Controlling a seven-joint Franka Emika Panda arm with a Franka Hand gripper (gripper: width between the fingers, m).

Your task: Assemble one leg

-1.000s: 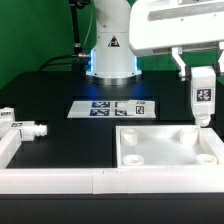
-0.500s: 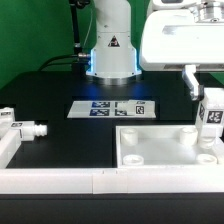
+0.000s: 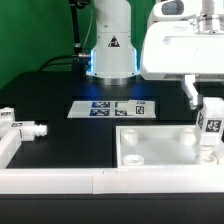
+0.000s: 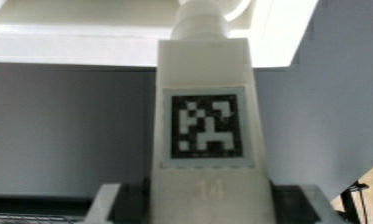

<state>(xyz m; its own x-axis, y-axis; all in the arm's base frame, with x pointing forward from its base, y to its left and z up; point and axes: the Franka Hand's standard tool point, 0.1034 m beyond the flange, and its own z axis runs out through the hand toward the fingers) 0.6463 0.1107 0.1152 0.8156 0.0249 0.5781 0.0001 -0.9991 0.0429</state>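
A black table (image 3: 55, 95) fills the scene, with a green backdrop (image 3: 25, 30) behind it; the marker board (image 3: 113, 109) lies flat at the far middle, tags face up; a large white square panel (image 3: 160, 150) with a raised rim lies near, on the exterior view's right; a low white wall (image 3: 60, 181) runs along the near edge, just beside the panel; at the exterior view's left a spare white peg (image 3: 30, 128) lies on its side, with a second peg (image 3: 5, 114) just beyond it, cut off by the picture's edge.
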